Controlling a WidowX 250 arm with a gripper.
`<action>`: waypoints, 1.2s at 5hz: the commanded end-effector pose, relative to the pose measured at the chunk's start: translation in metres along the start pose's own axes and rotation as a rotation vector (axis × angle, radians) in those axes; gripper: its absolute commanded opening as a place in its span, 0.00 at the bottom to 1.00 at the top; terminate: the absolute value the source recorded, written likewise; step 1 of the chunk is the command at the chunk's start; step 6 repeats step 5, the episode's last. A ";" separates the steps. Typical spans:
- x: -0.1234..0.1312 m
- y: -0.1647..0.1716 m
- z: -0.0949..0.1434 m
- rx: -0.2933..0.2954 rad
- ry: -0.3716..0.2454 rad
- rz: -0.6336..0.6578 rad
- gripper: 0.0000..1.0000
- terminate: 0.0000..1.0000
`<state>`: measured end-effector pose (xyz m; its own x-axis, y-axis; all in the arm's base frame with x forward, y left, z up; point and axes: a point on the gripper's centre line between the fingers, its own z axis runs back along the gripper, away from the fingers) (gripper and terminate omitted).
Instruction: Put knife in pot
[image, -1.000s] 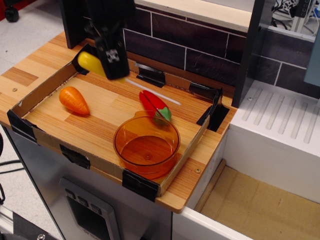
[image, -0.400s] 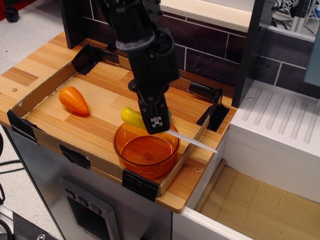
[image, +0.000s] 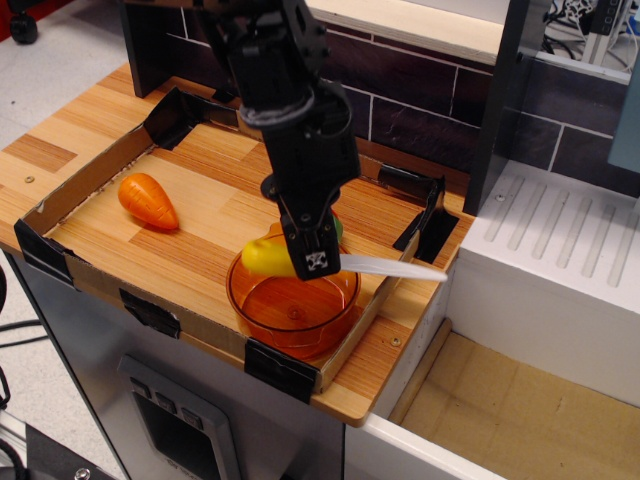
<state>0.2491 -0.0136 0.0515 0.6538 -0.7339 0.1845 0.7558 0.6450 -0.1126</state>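
Now tool (image: 312, 262) grips knife (image: 270, 257) — over pot (image: 293, 305).

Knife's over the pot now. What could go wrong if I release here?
The knife lies crosswise in the pincer, its white blade reaching well past the rim of the pot and the cardboard wall. Dropped now, it may bridge the rim or tip out. The red-and-green pepper sits hidden behind the arm, so lowering might nudge it.

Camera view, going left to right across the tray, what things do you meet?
carrot → knife's yellow handle → hand gripping it over the pot → knife's white blade tip
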 end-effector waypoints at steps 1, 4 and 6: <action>-0.014 0.014 -0.007 0.002 0.070 0.017 1.00 0.00; -0.013 0.021 0.098 -0.050 -0.142 0.104 1.00 0.00; -0.015 0.026 0.114 0.028 -0.136 0.178 1.00 1.00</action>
